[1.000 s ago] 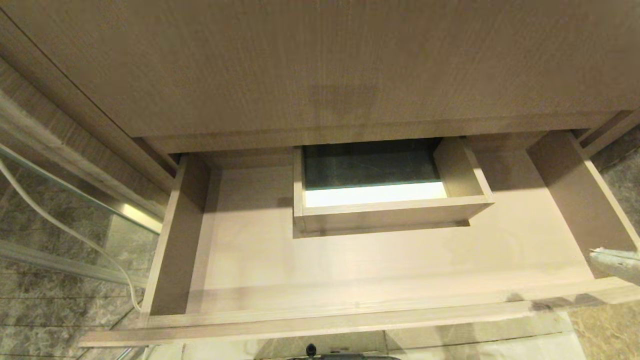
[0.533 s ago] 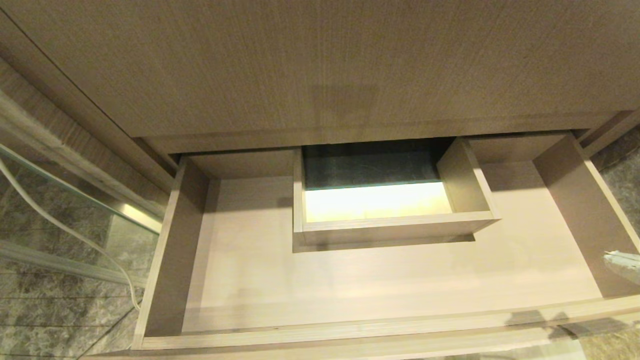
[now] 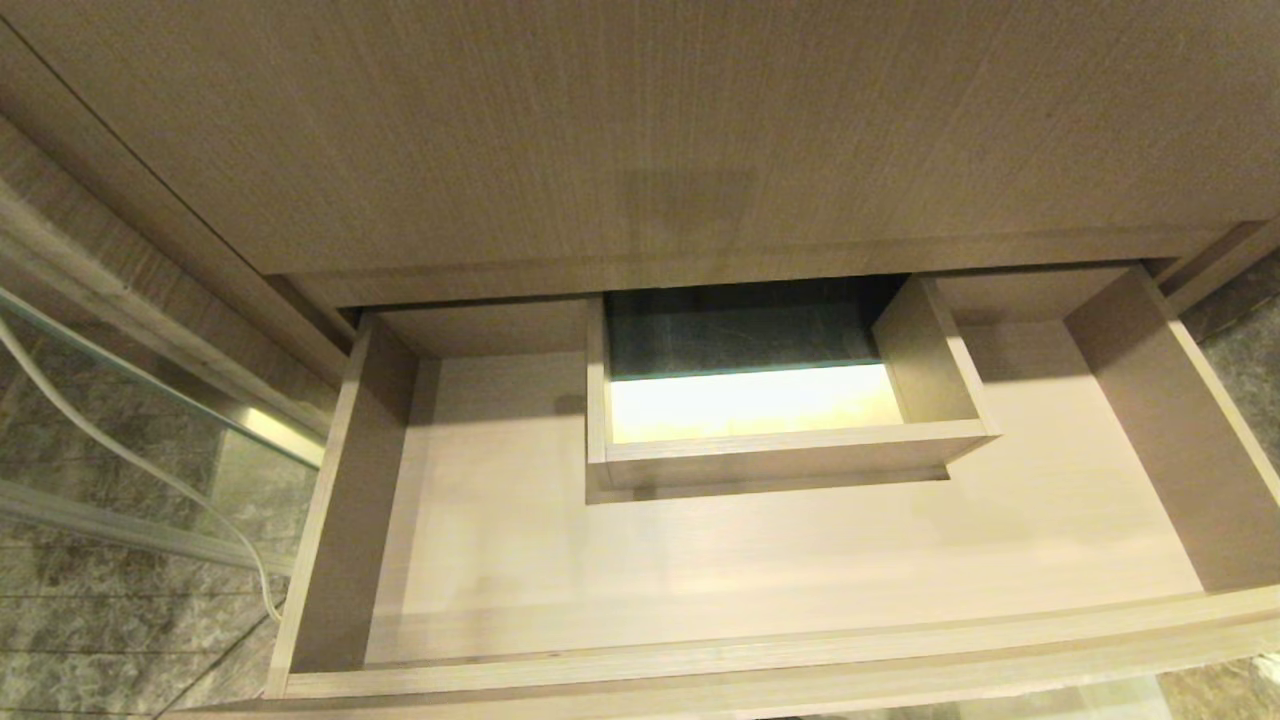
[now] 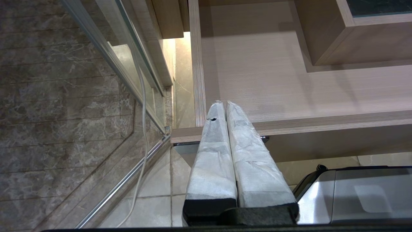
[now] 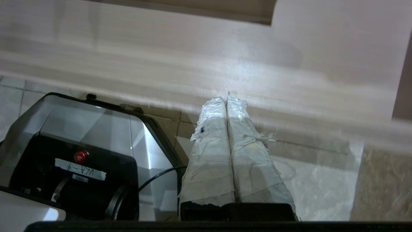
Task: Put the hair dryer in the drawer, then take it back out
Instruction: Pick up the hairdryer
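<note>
a: can you see the hair dryer anywhere?

b: no. it is not in any view, so i can't tell where it is. the drawer [image 3: 760,580] is pulled out and i can see its pale wood floor.

a: what is that box thing in the drawer?

b: a boxed cut-out [image 3: 770,400] near the back, in the middle. inside it is part dark and part very bright, so it's hard to make out what's down there. the back of the drawer goes under the big wood panel [image 3: 640,130], so that bit is hidden.

a: where are the robot's hands?

b: neither shows from the head camera. the left gripper [image 4: 224,103] has its wrapped fingers pressed together, holding nothing, tips by the drawer's front left corner. the right gripper [image 5: 226,98] is closed too, and empty, by the drawer's front edge. the wood there looks smeared and blurry.

a: and the room?

b: brown stone tiles [image 4: 58,112] on the left, a glass pane with a metal rail [image 4: 128,180], and a white cord [image 3: 130,450] hanging down by it. the robot's shiny base [image 5: 96,135] sits on pale floor tiles below.
</note>
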Robot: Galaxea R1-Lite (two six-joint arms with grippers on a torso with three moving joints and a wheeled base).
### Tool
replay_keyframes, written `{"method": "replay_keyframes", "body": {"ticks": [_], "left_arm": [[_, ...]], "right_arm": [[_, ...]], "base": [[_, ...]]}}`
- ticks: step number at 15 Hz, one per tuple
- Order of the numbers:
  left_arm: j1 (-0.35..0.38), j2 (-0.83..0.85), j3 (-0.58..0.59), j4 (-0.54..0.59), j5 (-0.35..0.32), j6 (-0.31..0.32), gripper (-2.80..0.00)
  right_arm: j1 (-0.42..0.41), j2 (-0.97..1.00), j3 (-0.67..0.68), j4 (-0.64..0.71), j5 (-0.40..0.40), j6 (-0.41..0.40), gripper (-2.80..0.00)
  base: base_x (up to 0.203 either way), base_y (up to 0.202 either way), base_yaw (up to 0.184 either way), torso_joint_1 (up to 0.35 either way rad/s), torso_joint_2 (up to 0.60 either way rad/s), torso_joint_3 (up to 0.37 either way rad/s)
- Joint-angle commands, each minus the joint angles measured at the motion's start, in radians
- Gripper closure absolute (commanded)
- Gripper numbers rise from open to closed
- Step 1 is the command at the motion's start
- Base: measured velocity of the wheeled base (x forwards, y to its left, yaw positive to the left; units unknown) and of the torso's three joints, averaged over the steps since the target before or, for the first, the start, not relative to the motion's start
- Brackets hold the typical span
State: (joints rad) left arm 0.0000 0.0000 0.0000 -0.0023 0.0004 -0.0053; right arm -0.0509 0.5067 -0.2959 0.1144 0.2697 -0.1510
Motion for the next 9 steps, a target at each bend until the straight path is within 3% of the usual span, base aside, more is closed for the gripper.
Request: {"method": "replay_keyframes", "body": {"ticks": [1,5,9], "left_arm": [[0.0,0.002,0.0,-0.001,0.001,-0.001,0.0],[0.0,0.0,0.0,-0.001,0.0,-0.001,0.0],[0.0,0.002,-0.001,-0.001,0.0,-0.001,0.0]], "right_arm": [[0.015,-0.191,0.077,0.001,-0.027,0.013,0.0],[0.042,-0.384,0.229,-0.005,-0.225,0.038,0.0],[0.052,-0.511,0.27,-0.059,-0.254,0.072,0.0]], "base": [[0.0,0.0,0.0,0.0,0.0,0.0],[0.0,0.0,0.0,0.0,0.0,0.0],[0.0,0.0,0.0,0.0,0.0,0.0]]}}
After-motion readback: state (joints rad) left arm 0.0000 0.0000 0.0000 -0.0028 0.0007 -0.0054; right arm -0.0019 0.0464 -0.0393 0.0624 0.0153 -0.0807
